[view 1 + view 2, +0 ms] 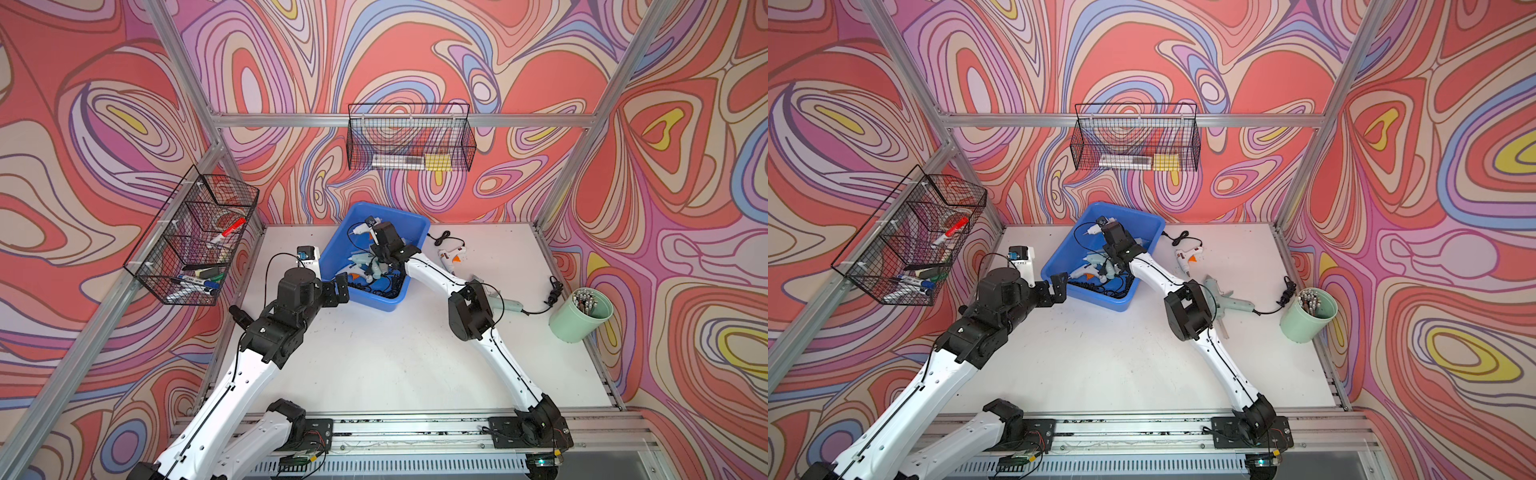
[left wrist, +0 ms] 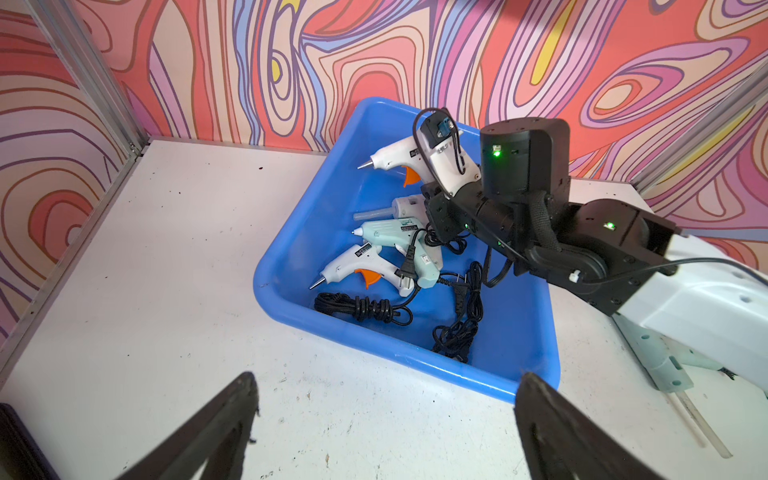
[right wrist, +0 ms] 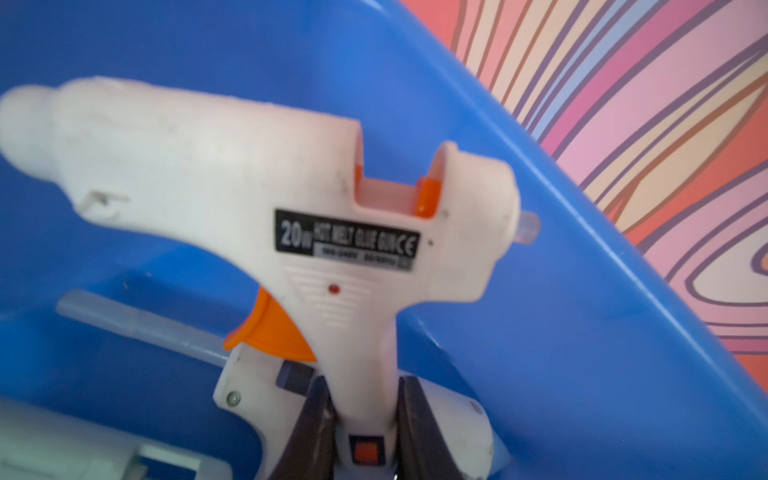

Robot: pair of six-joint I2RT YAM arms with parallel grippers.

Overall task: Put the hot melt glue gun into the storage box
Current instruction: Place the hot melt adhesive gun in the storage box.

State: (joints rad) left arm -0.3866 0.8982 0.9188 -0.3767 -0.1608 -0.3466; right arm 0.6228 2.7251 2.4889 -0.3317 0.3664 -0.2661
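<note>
1. Tabletop point(image 1: 374, 353): white and scuffed. We see both arms reaching across it toward the far side.
2. Black wire baskets: one on the back wall point(image 1: 409, 137), one on the left wall point(image 1: 195, 237) with markers in it.
3. Bright blue storage box point(image 1: 376, 305): at the far centre of the table, skewed to the table edges. We also see it from the left wrist point(image 2: 332, 199) and the right wrist point(image 3: 540, 332).
4. Mint-green cup point(image 1: 579, 316): upright at the table's right edge and packed with thin sticks too small for us to identify.
5. Idle left gripper point(image 2: 387, 376): jaws spread wide with nothing in them, just outside the box's near-left wall in a top view point(image 1: 338, 291).
6. Busy right gripper point(image 3: 363, 409): at the box's far end, jaws clamped tight on a handle.
7. That handle belongs to the hot melt glue gun point(image 3: 249, 187): white with an orange trigger and a "20w" label. It is held inside the box's outline near the far wall point(image 2: 399, 158), nozzle toward the robot's left. We can't tell if it touches the box floor.
8. Already lying in the box: a mint gun point(image 2: 395, 232), a white gun point(image 2: 357, 270) and bundled black cords point(image 2: 361, 307).
9. Out on the table right of the box: a loose white gun point(image 1: 446, 259) and a loose mint gun point(image 1: 1229, 297), the latter partly behind the right arm.
</note>
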